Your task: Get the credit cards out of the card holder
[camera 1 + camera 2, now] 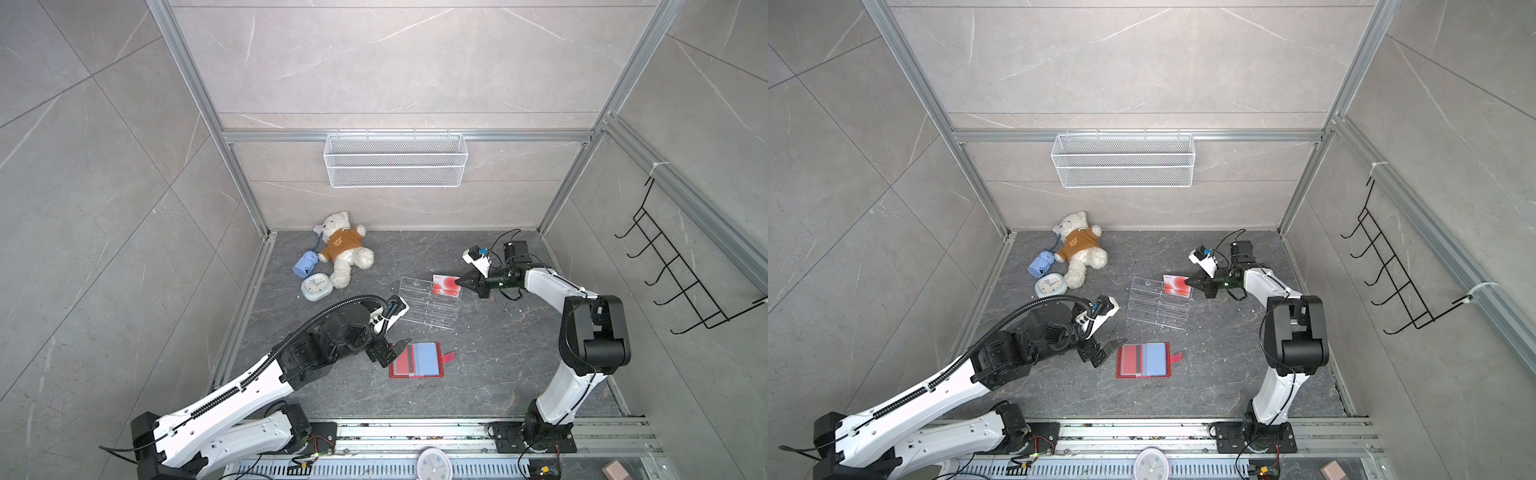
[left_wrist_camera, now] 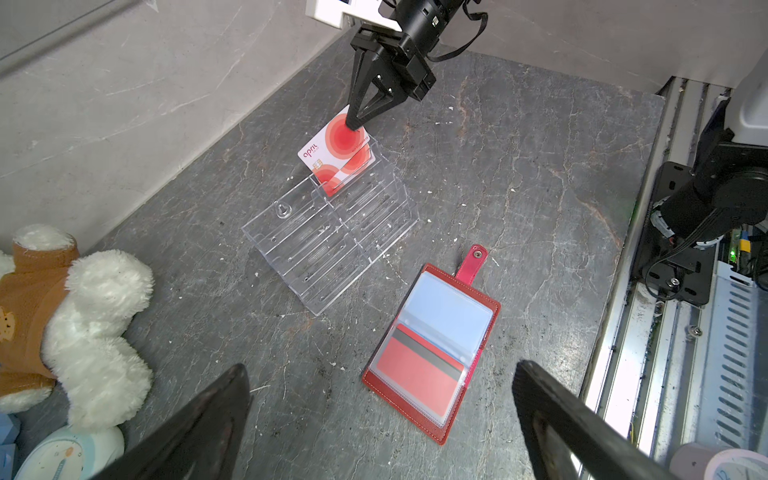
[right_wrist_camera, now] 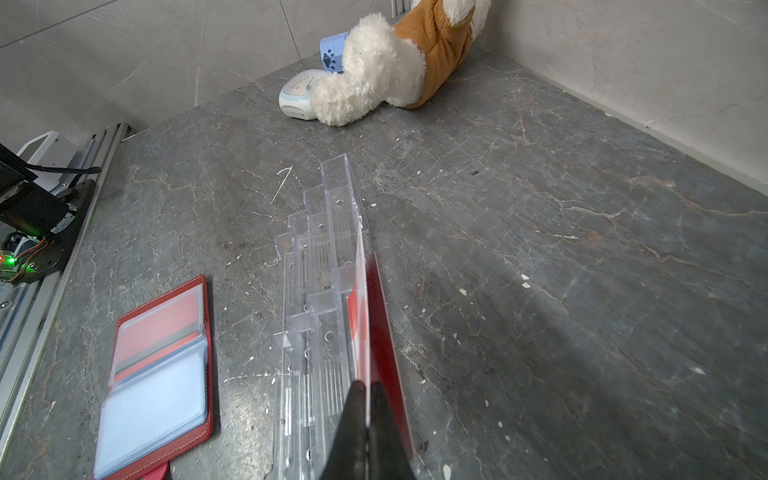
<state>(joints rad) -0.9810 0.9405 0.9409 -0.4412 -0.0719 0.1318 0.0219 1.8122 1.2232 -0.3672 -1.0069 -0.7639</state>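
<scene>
Grey stone tabletop (image 1: 498,365) in both top views: the card holder (image 1: 417,360) lies open near the front, the left gripper (image 1: 395,353) spread wide just beside it, while the right gripper (image 1: 457,281) pinches a credit card (image 1: 442,286) at the back tier of a clear rack (image 1: 428,309). Left wrist: a second card (image 2: 362,163) stands there (partly behind the held one), and a red card (image 2: 415,374) sits sleeved in the holder. Right wrist: jaws pressed together on the held card's edge.

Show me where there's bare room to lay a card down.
Barest: the back strip behind the clear rack, between the teddy bear and the right gripper; also front right, between the card holder and the right arm. Crowded: the back left corner, where bear, clock and blue box huddle.
</scene>
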